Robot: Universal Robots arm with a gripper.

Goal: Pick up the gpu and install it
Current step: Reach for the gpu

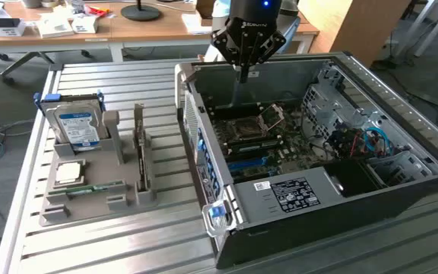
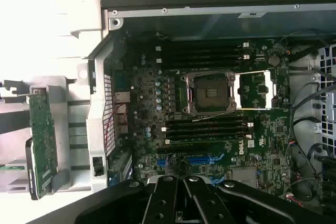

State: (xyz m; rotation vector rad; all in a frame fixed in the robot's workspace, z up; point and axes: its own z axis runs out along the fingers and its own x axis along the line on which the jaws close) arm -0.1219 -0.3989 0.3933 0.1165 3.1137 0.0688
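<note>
Exterior view shows the gripper [image 1: 243, 75] pinched shut with nothing in it — it hangs over the computer case [image 1: 318, 228]. The gpu [image 1: 140, 147] stands on edge in the grey holder [image 1: 116, 151], to the exterior view's left, its long side running along the case wall.

Hand [image 1: 242, 75] hangs pointing straight down, fingers [image 2: 167, 203] pressed together.

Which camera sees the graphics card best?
The wrist view: the gpu shows its flat green face, standing in the grey holder. The exterior view catches the gpu edge-on, a thin dark sliver beside the hard drive.
</note>
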